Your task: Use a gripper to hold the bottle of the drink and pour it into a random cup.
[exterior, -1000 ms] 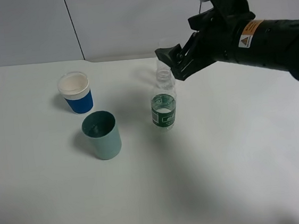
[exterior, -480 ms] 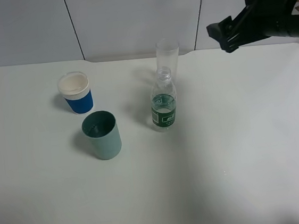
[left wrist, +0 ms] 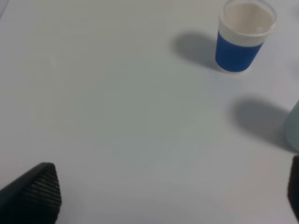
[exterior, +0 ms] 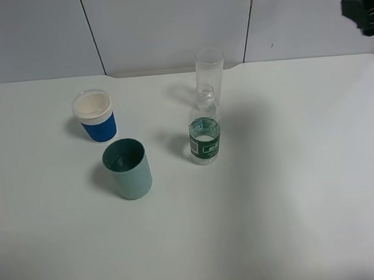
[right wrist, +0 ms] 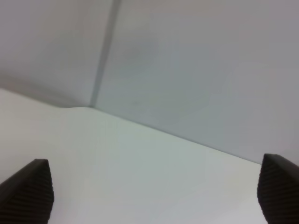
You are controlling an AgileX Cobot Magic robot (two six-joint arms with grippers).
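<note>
The bottle of the drink [exterior: 204, 135] stands upright and capless mid-table, clear with a dark green label. To its left stands the teal cup [exterior: 128, 168], empty and upright; one edge of it shows in the left wrist view [left wrist: 294, 127]. My right gripper [exterior: 366, 9] is high at the far right edge of the exterior view, well away from the bottle. In its wrist view, the right gripper [right wrist: 154, 191] is open on nothing, facing wall and table. My left gripper [left wrist: 163, 196] is open and empty over bare table, and is outside the exterior view.
A blue-sleeved white paper cup [exterior: 95, 116] [left wrist: 243, 37] stands behind and left of the teal cup. A tall clear glass [exterior: 209, 67] is just behind the bottle. The white table [exterior: 299, 188] meets a panelled grey wall at the back.
My right arm has pulled back from just above the bottle, moving right and up until only its tip shows at the frame's edge. Bottle and cups have not moved.
</note>
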